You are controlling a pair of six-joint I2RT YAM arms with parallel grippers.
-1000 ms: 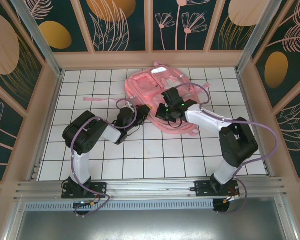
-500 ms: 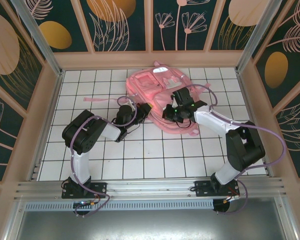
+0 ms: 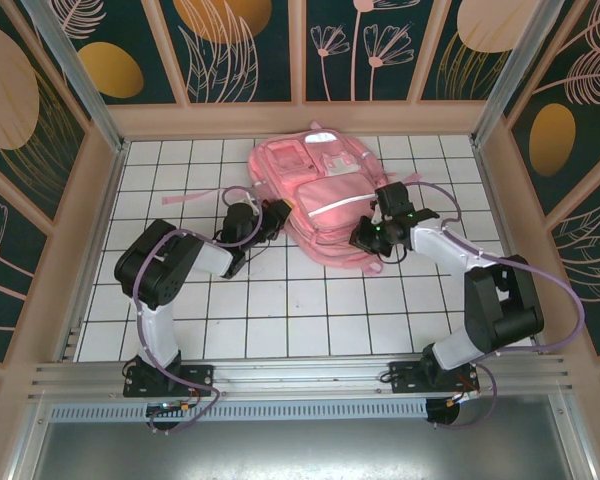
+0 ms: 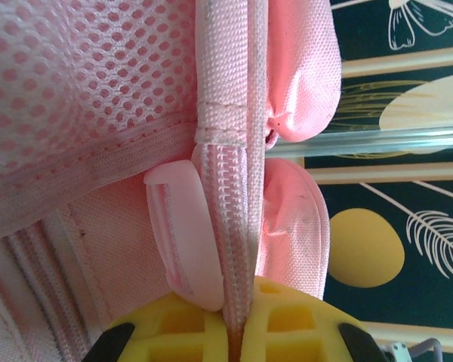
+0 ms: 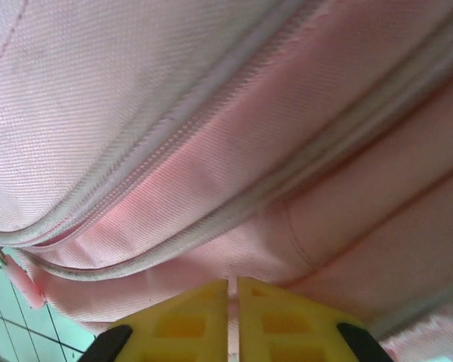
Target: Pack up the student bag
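The student bag (image 3: 325,190), a large soft pink backpack, lies front up at the back middle of the tiled table, its white strip across the front. At the bag's left edge my left gripper (image 3: 278,213) is shut on it. In the left wrist view its yellow fingers (image 4: 294,320) pinch the bag's zipper seam (image 4: 230,204), with a pale pink tab (image 4: 183,226) beside it. My right gripper (image 3: 363,237) is at the bag's lower right corner. In the right wrist view that gripper (image 5: 233,290) is opening slightly at the bag's pink cloth (image 5: 234,151).
A loose pink strap (image 3: 187,198) trails left from the bag across the white tiles. Wooden walls (image 3: 300,118) ring the table on three sides, close behind the bag. Both arms' purple cables loop beside the bag. Bare tiles (image 3: 300,300) lie between bag and arm bases.
The bag still lies flat, front up. My right gripper swung right and nearer along its edge. My left gripper shifted slightly back and left.
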